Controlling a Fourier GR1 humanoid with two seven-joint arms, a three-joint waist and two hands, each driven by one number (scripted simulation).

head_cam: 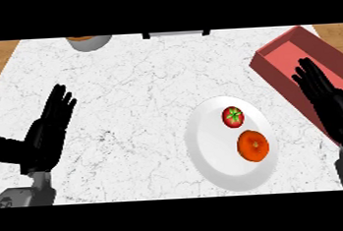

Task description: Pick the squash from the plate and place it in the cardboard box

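The right hand (326,104) shows at the counter's right edge, fingers straight and spread, pointing toward the far edge, holding nothing. It lies over the near part of the red cardboard box (287,45), whose long axis runs from the far right corner down toward the near right edge.

The squash (253,145), an orange rounded thing, lies toward the left of this hand and a little nearer the counter's front edge, close by but apart from it. It looks nearly round, only slightly taller than wide, so no long axis governs the grasp. It rests on the near half of the white plate (209,150), and a red tomato (233,116) with a green stem sits just beyond it, toward the far edge, on the same plate.

The left hand (48,131) shows near the counter's left edge, open with fingers up, at rest and empty, well apart from the plate. The right hand is clearly the nearer one, so the pick likely falls to it: a move leftward and down, then a short carry back to the box.

At the far edge, a bowl (89,41) is partly visible.
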